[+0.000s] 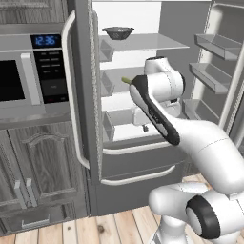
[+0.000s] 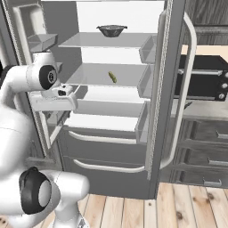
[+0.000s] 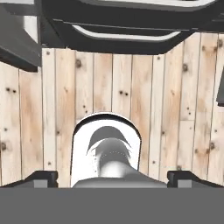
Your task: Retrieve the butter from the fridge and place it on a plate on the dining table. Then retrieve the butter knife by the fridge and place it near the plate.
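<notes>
Knotty plank floor (image 3: 118, 78) under matte-grey fridge (image 2: 107, 151).

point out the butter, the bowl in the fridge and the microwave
butter (image 2: 112, 77), right base view, middle of the stick on the middle shelf
bowl (image 2: 111, 30), right base view, its dark side wall, top shelf
microwave (image 1: 50, 69), left base view, its button panel

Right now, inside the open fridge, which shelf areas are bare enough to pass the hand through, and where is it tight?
In the fridge, the top shelf is bare either side of the dark bowl. The middle shelf carries just the butter, with free glass on both sides. The lowest shelf looks bare. It is tight at the left, where the arm's wrist and open gripper sit by the door bins.
</notes>
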